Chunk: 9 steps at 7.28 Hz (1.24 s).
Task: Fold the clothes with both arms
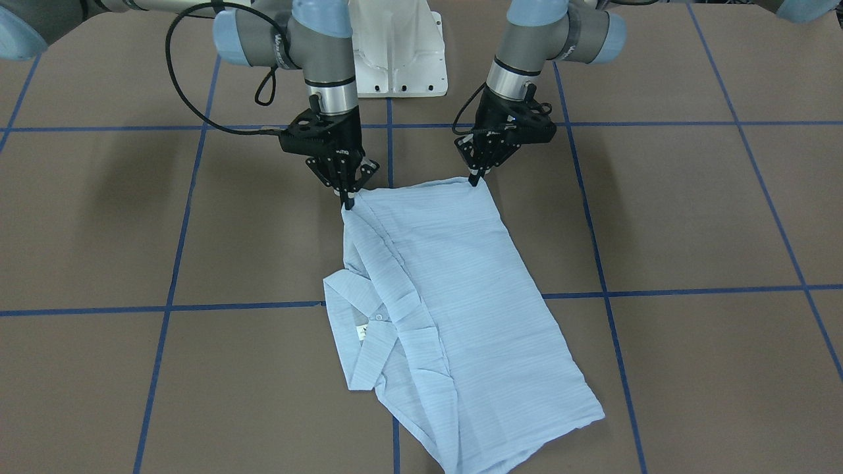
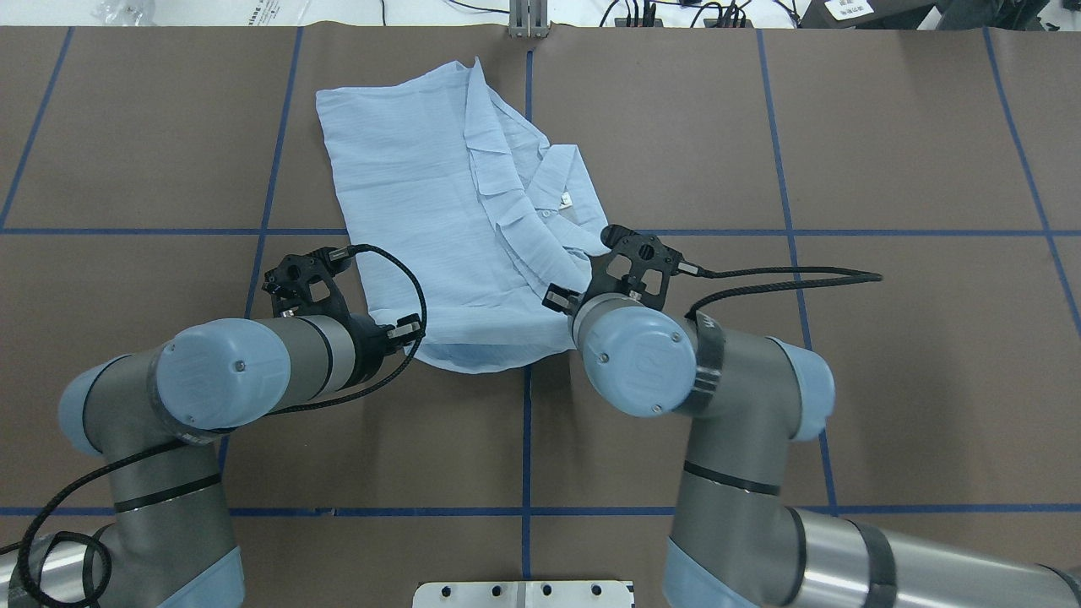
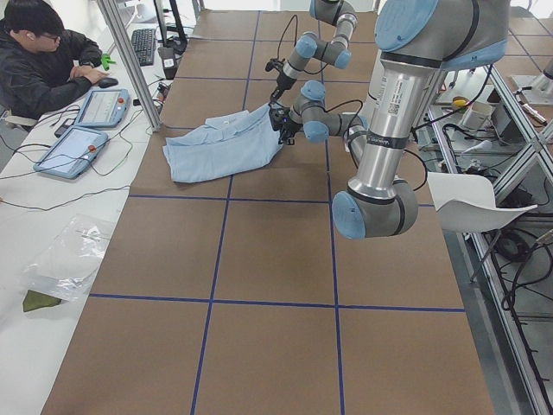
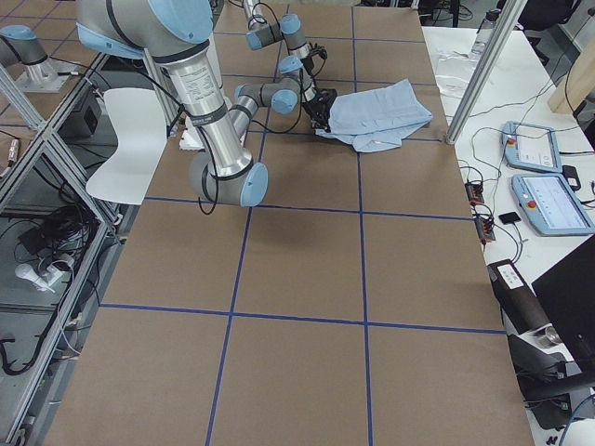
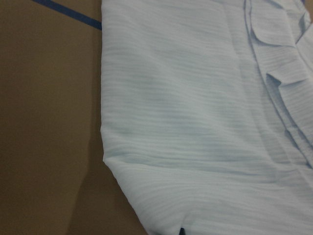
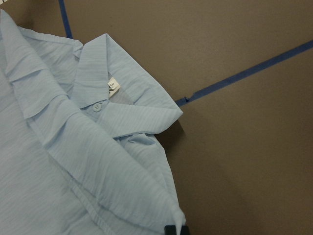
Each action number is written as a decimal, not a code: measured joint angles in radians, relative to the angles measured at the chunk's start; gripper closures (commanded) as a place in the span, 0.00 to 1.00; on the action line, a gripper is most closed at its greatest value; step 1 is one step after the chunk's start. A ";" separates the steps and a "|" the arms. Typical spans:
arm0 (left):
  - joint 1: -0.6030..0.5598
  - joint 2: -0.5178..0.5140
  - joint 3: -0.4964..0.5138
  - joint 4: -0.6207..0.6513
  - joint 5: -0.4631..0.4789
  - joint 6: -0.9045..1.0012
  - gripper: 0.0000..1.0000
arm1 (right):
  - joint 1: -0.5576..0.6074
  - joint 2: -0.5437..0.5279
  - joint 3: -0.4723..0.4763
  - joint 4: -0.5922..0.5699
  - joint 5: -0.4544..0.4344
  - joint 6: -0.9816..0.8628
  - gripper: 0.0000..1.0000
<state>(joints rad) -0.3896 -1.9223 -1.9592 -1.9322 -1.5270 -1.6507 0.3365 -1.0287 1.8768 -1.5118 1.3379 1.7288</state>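
Room to move is wide in the front-facing view: the brown table [image 1: 691, 217], gridded by blue tape lines [image 1: 658, 289], lies bare on both sides of the light blue shirt [image 1: 461, 309]. The shirt lies on a slant down the middle of the table, and its far end reaches that view's bottom edge. Its collar [image 1: 359, 289] is turned toward the robot's right. The edge nearest the robot is stretched between the right gripper [image 1: 347, 201] and the left gripper [image 1: 473, 179]. Each set of jaws is drawn narrow and pinches one corner of that edge.

From overhead, the shirt's far corner comes near the table's far edge. The held edge bows toward the robot between the two wrists, and the wrists hide the fingertips. Open table runs out to the left, to the right and back toward the white base [image 2: 524, 594].

The exterior left view shows the shirt far up the table, with a long bare stretch of table on the near side. A person [image 3: 39, 52] sits at a side bench beyond the table's edge.

The exterior right view shows the same bare near stretch, with both grippers at the shirt's robot-side edge.

In the left wrist view fabric fills most of the frame. Its folded side edge runs down beside bare table, and a dark fingertip at the bottom margin touches the cloth.

In the right wrist view the collar and one button [image 6: 96, 107] lie upper left, and a dark fingertip at the bottom grips a fabric corner.
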 measured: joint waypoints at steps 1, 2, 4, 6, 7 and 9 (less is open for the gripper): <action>0.027 0.001 -0.057 0.001 -0.013 -0.003 1.00 | -0.054 -0.049 0.130 -0.073 -0.022 0.007 1.00; 0.071 0.006 -0.120 0.002 -0.020 -0.006 1.00 | -0.116 -0.074 0.235 -0.157 -0.048 0.024 1.00; 0.174 0.032 -0.276 0.032 -0.024 -0.010 1.00 | -0.217 -0.083 0.399 -0.316 -0.088 0.059 1.00; 0.200 0.031 -0.347 0.119 -0.032 -0.006 1.00 | -0.237 -0.068 0.427 -0.388 -0.098 0.064 1.00; 0.173 0.027 -0.309 0.138 -0.033 0.003 1.00 | -0.214 -0.043 0.380 -0.392 -0.101 0.060 1.00; 0.044 0.006 -0.204 0.147 -0.035 0.079 1.00 | -0.122 0.015 0.256 -0.347 -0.101 0.025 1.00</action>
<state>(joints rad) -0.3452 -1.9163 -2.1630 -1.7854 -1.5618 -1.5722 0.2142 -1.0140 2.1330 -1.8592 1.2374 1.7540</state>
